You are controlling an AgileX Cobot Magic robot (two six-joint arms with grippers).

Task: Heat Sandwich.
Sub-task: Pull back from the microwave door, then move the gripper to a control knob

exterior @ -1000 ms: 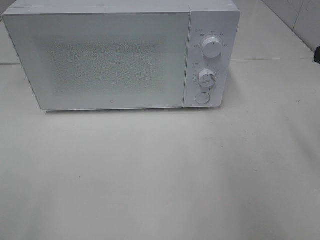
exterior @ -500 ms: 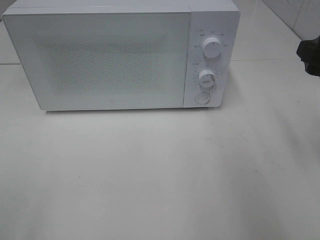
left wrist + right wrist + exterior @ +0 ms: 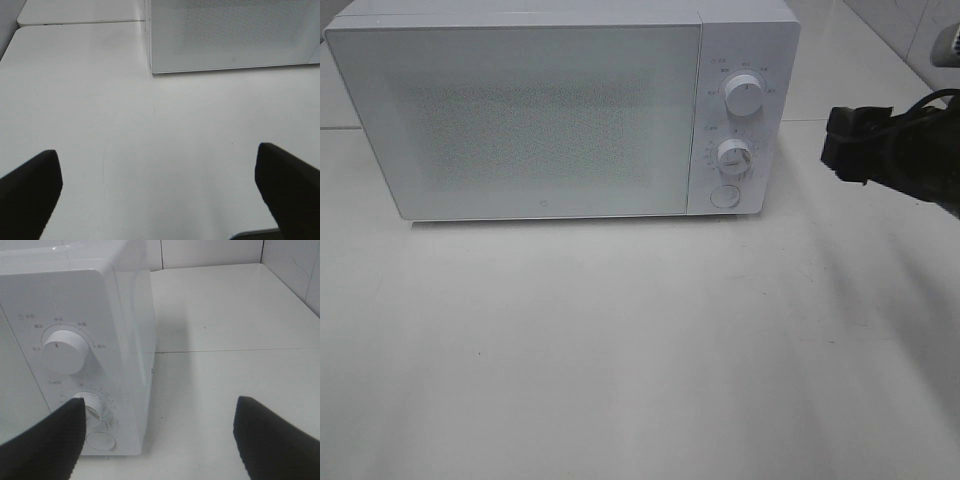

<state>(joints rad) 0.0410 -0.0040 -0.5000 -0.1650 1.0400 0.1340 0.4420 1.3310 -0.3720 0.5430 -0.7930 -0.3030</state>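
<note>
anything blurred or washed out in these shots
Exterior high: the right gripper is a soft, dark smear at the edge, and the microwave door shows speckled grain. Left wrist: the left gripper fingers are featureless black. Right wrist: the upper knob is sharp, the table looks washed out.

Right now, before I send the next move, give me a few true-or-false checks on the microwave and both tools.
1. The microwave door is shut. True.
2. The left tool is open over the table, holding nothing. True.
3. A sandwich lies on the table in front of the microwave. False: no sandwich shows in any view.
4. The right tool grips the upper knob. False: it is open, holds nothing, and stands off to the microwave's right side.
</note>
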